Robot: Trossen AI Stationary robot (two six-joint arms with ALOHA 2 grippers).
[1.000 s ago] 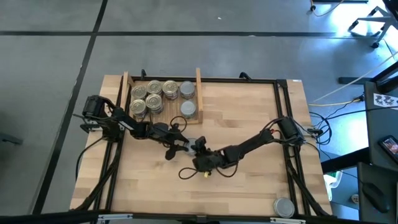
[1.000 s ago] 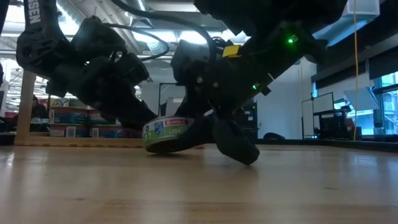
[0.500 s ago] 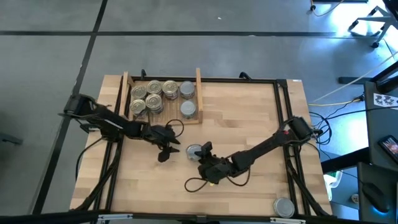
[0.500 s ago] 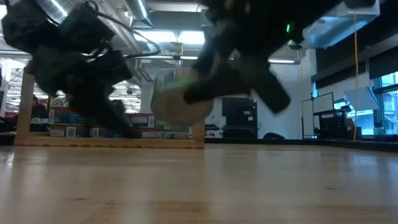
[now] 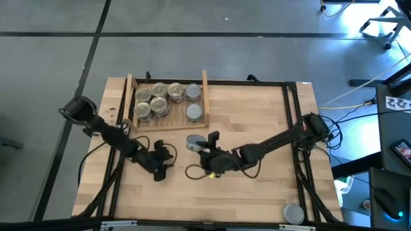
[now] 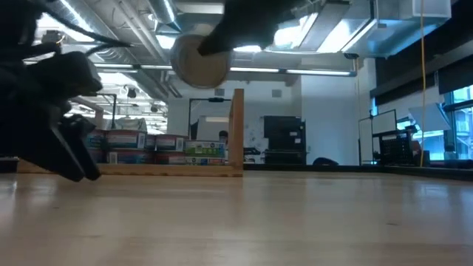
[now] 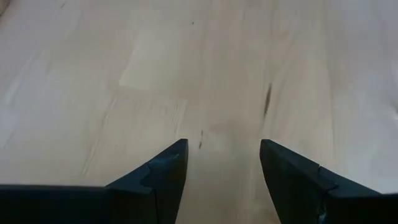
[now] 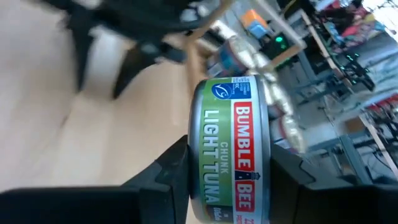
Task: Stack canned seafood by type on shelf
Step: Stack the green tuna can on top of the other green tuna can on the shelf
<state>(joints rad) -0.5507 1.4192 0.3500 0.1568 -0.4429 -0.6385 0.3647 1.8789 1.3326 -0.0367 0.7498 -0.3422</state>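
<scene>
Right gripper (image 5: 200, 142) mid-desk, fingers (image 8: 171, 171) pinching tuna can (image 8: 231, 149) by its flat top and bottom, can lifted clear of desk (image 5: 257, 122), grey top up, sitting just off open front of shelf (image 5: 168, 122). Left gripper (image 5: 162, 168) low over desk toward left edge, fingers (image 7: 166, 168) spread, gripping nothing, bare wood between them. Other cans (image 5: 159, 96) stacked in shelf near desk's far edge; one loose can (image 5: 293, 213) at desk's near right corner.
</scene>
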